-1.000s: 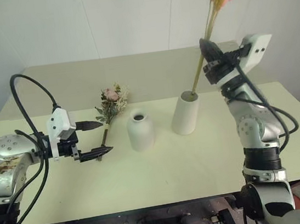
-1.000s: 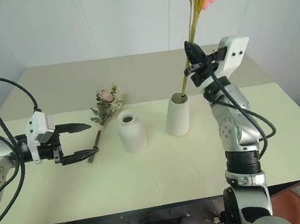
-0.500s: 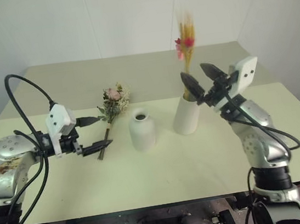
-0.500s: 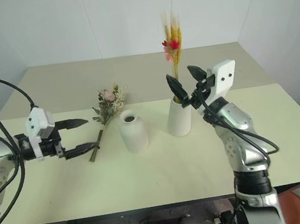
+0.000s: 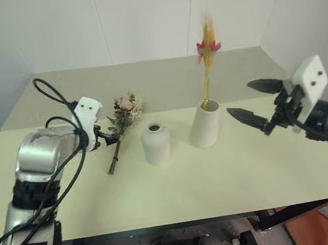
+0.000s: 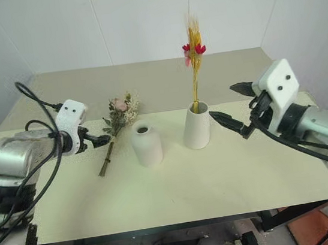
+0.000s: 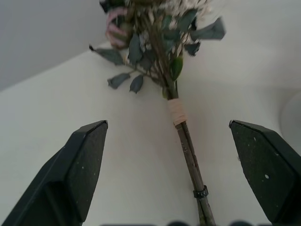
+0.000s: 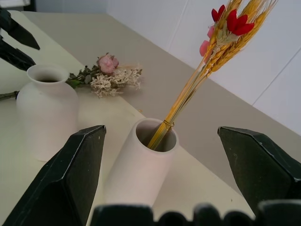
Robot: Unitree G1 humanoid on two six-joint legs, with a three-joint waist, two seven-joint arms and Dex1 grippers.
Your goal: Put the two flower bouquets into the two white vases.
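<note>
- Half done: your slim stalk bundle (image 6: 193, 64) stands in the cylinder vase (image 6: 196, 126).
- Your right gripper (image 6: 233, 108), just right of that vase, is spread wide and empty.
- Left to do: the bushy bunch (image 5: 122, 123) lies on the table, left of the bottle vase (image 5: 155, 143); your left gripper (image 7: 178, 176), wide and empty, straddles its stem.

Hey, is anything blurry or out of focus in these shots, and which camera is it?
Left eye view: the straw-yellow bundle's top is smeared by motion blur; right eye view shows it crisp. Left wrist view: the bushy bouquet is soft at its head, the stem sharper. Right wrist view: the cylinder vase reads clear.
</note>
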